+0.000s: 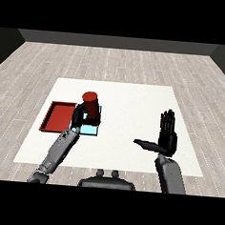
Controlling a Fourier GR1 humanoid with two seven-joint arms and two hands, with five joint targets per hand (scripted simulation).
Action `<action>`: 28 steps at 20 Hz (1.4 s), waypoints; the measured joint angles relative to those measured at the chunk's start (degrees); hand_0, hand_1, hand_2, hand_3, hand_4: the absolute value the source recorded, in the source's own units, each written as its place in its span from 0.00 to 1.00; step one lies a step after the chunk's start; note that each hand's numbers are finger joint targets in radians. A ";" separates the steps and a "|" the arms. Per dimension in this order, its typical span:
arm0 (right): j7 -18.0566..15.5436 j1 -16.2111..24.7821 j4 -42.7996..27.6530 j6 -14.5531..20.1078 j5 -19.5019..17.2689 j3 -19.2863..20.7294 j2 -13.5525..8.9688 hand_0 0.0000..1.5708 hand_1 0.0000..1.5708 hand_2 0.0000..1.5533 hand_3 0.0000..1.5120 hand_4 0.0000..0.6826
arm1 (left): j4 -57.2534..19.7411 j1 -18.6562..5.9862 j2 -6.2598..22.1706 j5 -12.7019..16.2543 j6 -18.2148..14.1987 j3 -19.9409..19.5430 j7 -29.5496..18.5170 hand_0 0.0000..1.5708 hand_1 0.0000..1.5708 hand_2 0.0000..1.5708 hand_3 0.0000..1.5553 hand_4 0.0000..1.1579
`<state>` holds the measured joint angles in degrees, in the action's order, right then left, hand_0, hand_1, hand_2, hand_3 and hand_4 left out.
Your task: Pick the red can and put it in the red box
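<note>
Two hands logged. Left hand (79,115): fingers curled round the red can (91,106), which stands upright in its grasp over the light blue tray (90,130). Right hand (167,135): raised, fingers straight, thumb out, holding nothing, well apart from the trays. Red tray (58,116): lies just left of the blue one on the white table (134,102).

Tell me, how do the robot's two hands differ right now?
The left hand is curled round the red can, above the light blue tray beside the red tray; the right hand holds nothing. The left hand's fingers are bent, while the right hand's point straight up, thumb stuck out sideways. Both are black, on grey forearms.
</note>
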<state>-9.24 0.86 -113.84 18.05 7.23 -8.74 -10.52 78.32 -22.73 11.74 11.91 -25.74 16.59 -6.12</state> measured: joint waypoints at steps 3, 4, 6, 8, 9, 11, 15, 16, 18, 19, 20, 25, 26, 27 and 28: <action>-0.92 2.04 0.60 -1.12 1.01 1.98 -0.86 0.00 0.00 0.00 0.00 0.00 | -3.73 -0.60 3.84 -0.41 0.71 -3.75 0.45 1.00 1.00 1.00 0.95 0.97; -1.84 3.48 0.47 -1.45 1.18 2.16 -0.81 0.00 0.00 0.00 0.00 0.00 | -5.05 -1.14 5.36 -0.85 0.94 -4.66 1.12 1.00 1.00 0.99 0.94 0.98; -2.40 3.96 1.05 -2.29 2.27 4.02 -1.46 0.00 0.00 0.00 0.00 0.00 | -7.27 -0.68 8.14 -1.78 1.31 -6.24 1.39 1.00 1.00 0.99 0.95 0.98; -2.71 3.43 2.54 -2.45 2.38 4.98 -1.57 0.00 0.00 0.00 0.00 0.00 | -10.47 -0.90 10.65 -2.35 1.62 -8.06 2.34 1.00 1.00 0.99 0.95 0.98; -2.83 3.43 3.06 -2.65 2.60 5.29 -1.56 0.00 0.00 0.00 0.00 0.00 | -12.38 -1.05 11.98 -2.60 1.88 -9.05 2.58 1.00 1.00 1.00 0.95 0.98; -2.70 2.46 4.44 -2.87 2.60 5.65 -1.63 0.00 0.00 0.00 0.00 0.00 | -17.24 -2.30 14.06 -3.50 1.76 -10.87 2.59 1.00 1.00 0.99 0.95 0.92; -3.34 2.12 5.55 -4.10 3.32 5.65 -1.22 0.00 0.00 0.00 0.00 0.00 | -28.05 -4.21 17.82 -4.85 3.55 -14.02 0.06 1.00 1.00 0.98 0.94 0.88; -3.32 1.90 5.85 -4.27 3.20 5.77 -1.32 0.00 0.00 0.00 0.00 0.00 | -31.23 -5.90 18.31 -5.51 3.67 -14.49 -0.01 1.00 1.00 0.98 0.92 0.88; -3.08 1.53 6.16 -4.49 2.78 6.05 -1.71 0.00 0.00 0.00 0.00 0.00 | -37.54 -7.34 18.70 -6.31 4.24 -15.52 -1.87 1.00 1.00 0.96 0.91 0.89; -3.67 1.00 7.14 -4.57 2.43 5.74 -1.34 0.00 0.00 0.00 0.00 0.00 | -40.75 -7.93 18.67 -6.50 4.60 -16.06 -2.85 1.00 1.00 0.95 0.90 0.89; -4.39 0.63 7.97 -4.95 2.40 6.02 -1.39 0.00 0.00 0.00 0.00 0.00 | -44.00 -9.25 18.66 -7.00 4.96 -16.30 -3.16 0.97 0.97 0.92 0.89 0.88; -6.42 -2.02 13.24 -4.00 -1.35 4.96 -0.77 0.00 0.00 0.00 0.00 0.00 | -57.16 -14.24 16.81 -10.14 4.52 -15.92 -3.80 0.53 0.53 0.55 0.60 0.71; -6.28 -2.35 13.87 -4.18 -1.50 5.33 -1.20 0.00 0.00 0.00 0.00 0.00 | -59.38 -15.09 16.27 -10.64 4.26 -15.87 -3.82 0.30 0.30 0.33 0.05 0.67; -6.51 -3.12 15.02 -4.28 -1.43 5.74 -1.23 0.00 0.00 0.00 0.00 0.00 | -61.43 -15.81 15.64 -11.02 4.06 -15.86 -3.54 0.36 0.36 0.40 0.32 0.66; -6.99 -3.51 16.16 -4.21 -1.66 5.59 -0.84 0.00 0.00 0.00 0.00 0.00 | -63.26 -16.33 15.49 -11.14 4.24 -16.09 -3.51 0.48 0.48 0.47 0.32 0.66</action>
<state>-16.24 -2.65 -97.68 13.84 5.58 -3.15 -11.36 15.06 -39.06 27.23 0.77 -21.50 0.49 -9.63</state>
